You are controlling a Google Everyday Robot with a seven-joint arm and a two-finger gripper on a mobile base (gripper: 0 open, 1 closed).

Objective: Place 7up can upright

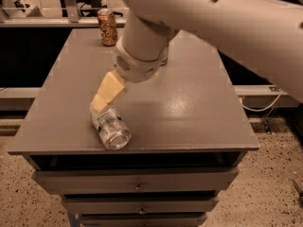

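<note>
Hand: hangs low over the near-left part of the table, tip touching the far end of the 7up can; apart. Can: lies on its side, open end toward the front edge. Nothing finished yet, judging by that: needs gripping, tipping upright, releasing. Far back: stands a brown-orange can, well apart.

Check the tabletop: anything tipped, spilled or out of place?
The 7up can lies on its side near the front edge of the table, unlike the upright brown-orange can at the back. The gripper is at its far end. No spill visible.
</note>
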